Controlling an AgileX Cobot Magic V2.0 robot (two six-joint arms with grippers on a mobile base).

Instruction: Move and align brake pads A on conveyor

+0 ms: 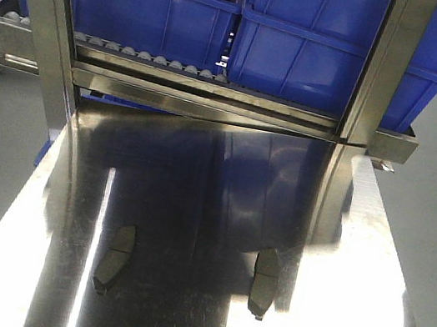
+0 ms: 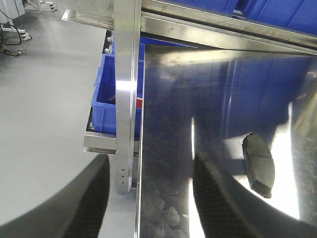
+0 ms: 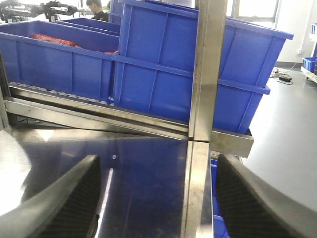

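On the shiny steel table (image 1: 362,307), toward its near end, two flat dark grey curved brake pads lie well apart: left pad (image 1: 115,257), right pad (image 1: 264,283), both running lengthwise along the table. Only two show. The charcoal conveyor belt is in no view. Past the table's far end, a steel roller rack (image 1: 213,99) carries blue plastic bins (image 1: 152,12).

Step, as I judge it: pick-up not yet begun, nothing carried. Left gripper (image 2: 148,210) has its carbon-weave fingers (image 2: 79,203) spread wide and empty over the table's left edge. The left pad (image 2: 258,164) sits off to that gripper's right, apart from both fingers. Right gripper (image 3: 156,198) is likewise spread and empty, at the table's right edge; just the dark end of a pad shows at the bottom of its view, beside its left finger.

Next move, I reckon: bring the left gripper inward over the table, straddle the pad across its narrow width, descend. Flat pad on slick steel, so it may skate.
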